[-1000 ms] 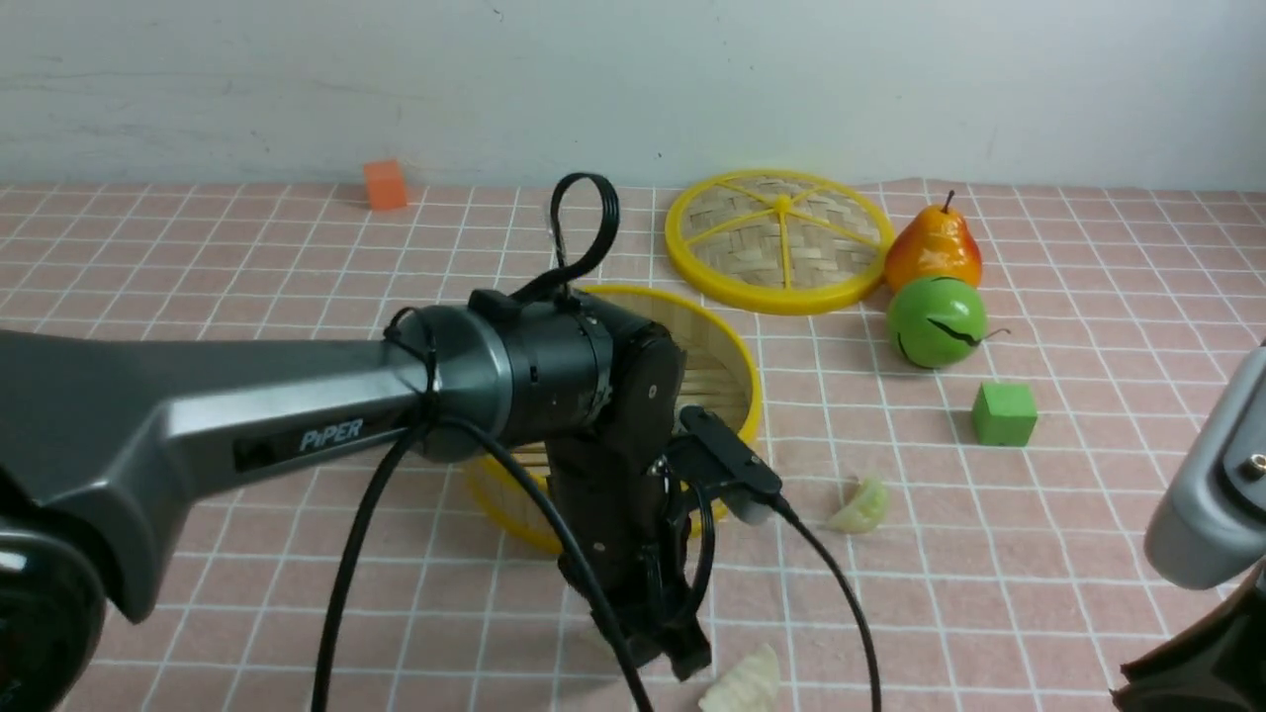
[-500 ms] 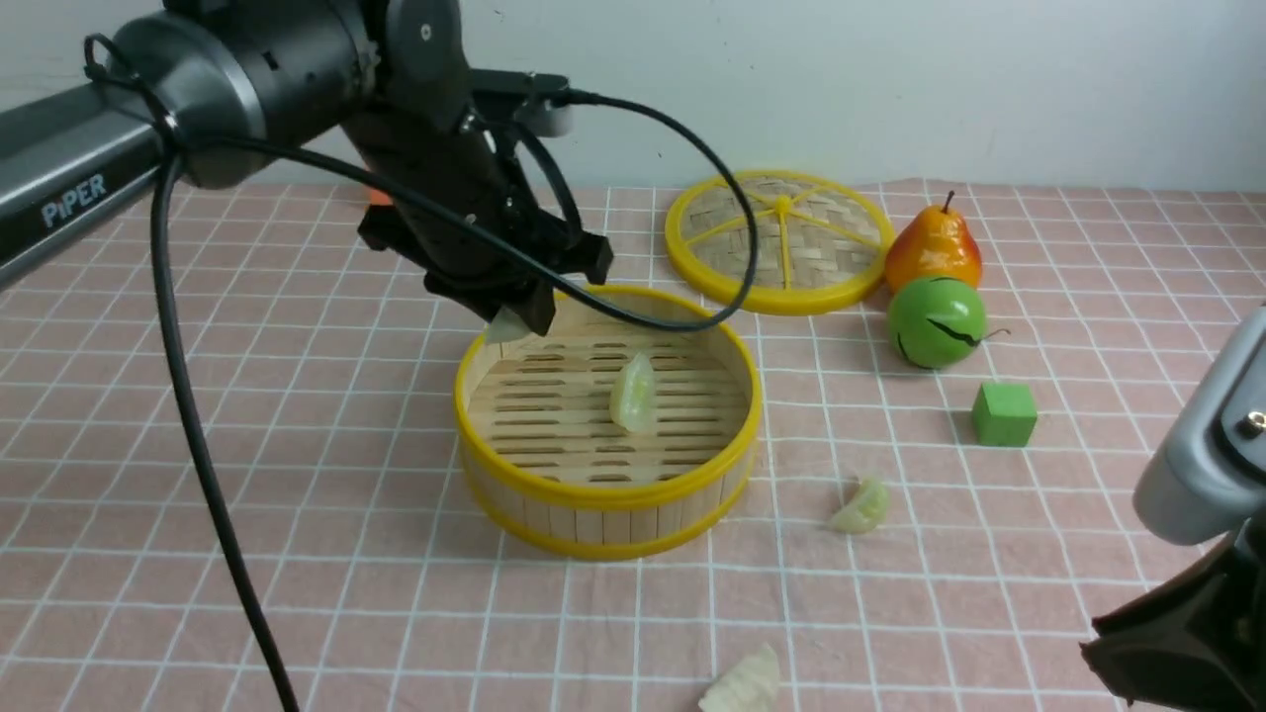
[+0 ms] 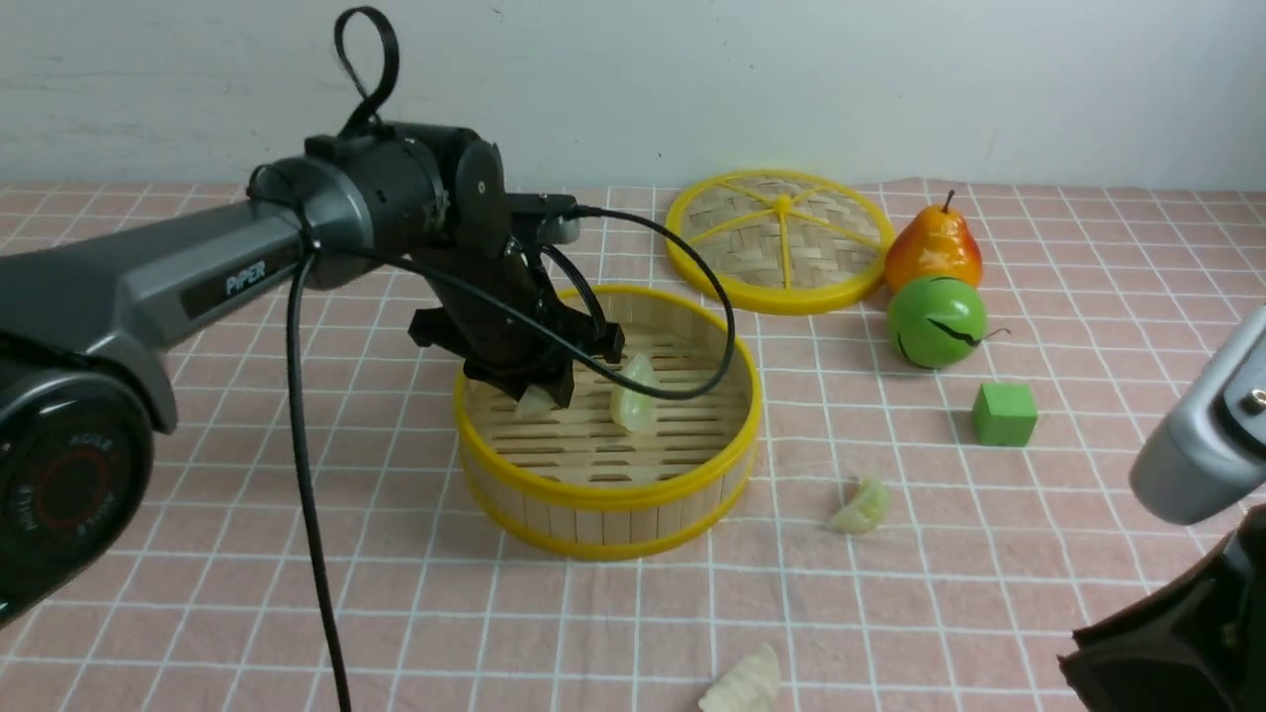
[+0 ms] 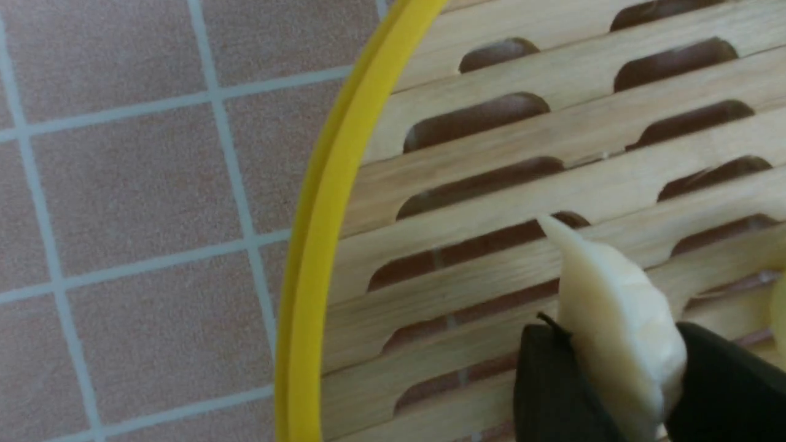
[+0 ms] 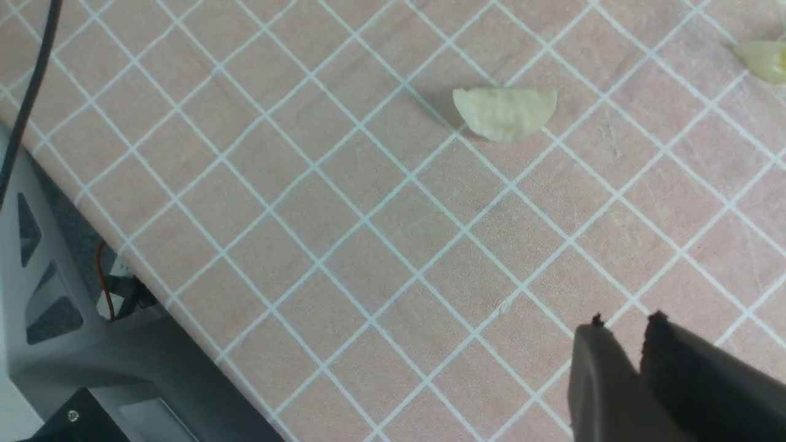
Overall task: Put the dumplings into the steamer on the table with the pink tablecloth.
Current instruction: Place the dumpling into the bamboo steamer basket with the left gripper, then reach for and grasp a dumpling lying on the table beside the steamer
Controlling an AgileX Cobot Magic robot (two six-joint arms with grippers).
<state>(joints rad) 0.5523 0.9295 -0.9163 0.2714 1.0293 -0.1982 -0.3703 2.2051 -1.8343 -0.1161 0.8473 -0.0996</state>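
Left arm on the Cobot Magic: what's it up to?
It's loading toy dumplings into the bamboo steamer. The left gripper is down inside the rim with a pale dumpling between its fingers. One greenish dumpling already lies on the slats; two more, a light green one and a cream one, are on the pink tablecloth. The right gripper holds nothing, off to the side.

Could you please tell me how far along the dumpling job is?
About a quarter looks done: one dumpling lies on the slats of the steamer. A second dumpling is in hand, between the fingers of the left gripper over the slats. Two are left on the pink tablecloth: one near the green cube, one nearer the robot.
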